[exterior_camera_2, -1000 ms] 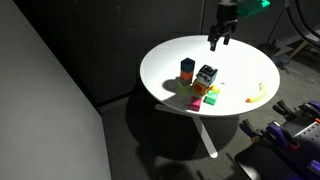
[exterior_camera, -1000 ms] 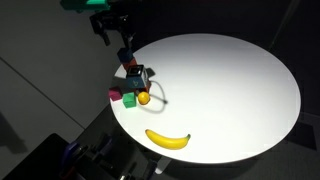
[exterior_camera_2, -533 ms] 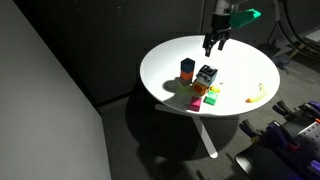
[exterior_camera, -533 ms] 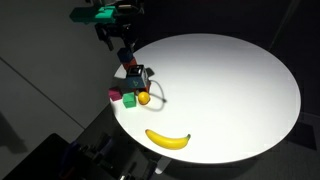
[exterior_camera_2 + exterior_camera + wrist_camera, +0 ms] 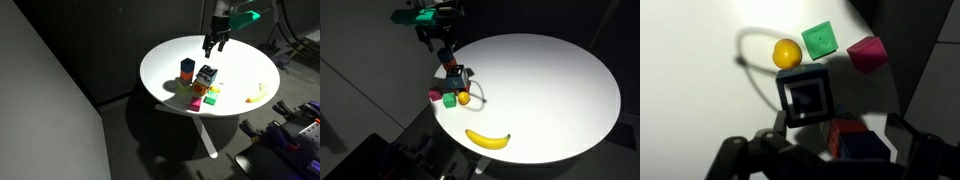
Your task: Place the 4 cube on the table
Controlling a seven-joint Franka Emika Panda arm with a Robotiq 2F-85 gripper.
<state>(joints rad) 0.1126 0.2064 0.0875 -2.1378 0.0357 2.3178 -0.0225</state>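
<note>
The 4 cube [image 5: 805, 97], black-edged with white faces, shows in the middle of the wrist view and in both exterior views [image 5: 461, 76] [image 5: 206, 75]. It seems to rest on top of another block near the edge of the round white table [image 5: 550, 80] [image 5: 240, 70]. My gripper [image 5: 830, 155] is open and empty. It hangs above the blocks, apart from them [image 5: 444, 50] [image 5: 213, 44]. Its two fingers frame the bottom of the wrist view.
A blue cube on a red block [image 5: 855, 140] [image 5: 187, 68] stands beside the 4 cube. An orange ball [image 5: 787, 52], a green cube [image 5: 820, 40] and a pink cube [image 5: 866, 53] lie close by. A banana [image 5: 488, 139] [image 5: 256, 94] lies near the table edge.
Over the last second the gripper has moved a little down and toward the block group. It has stayed open. The blocks have not moved.
</note>
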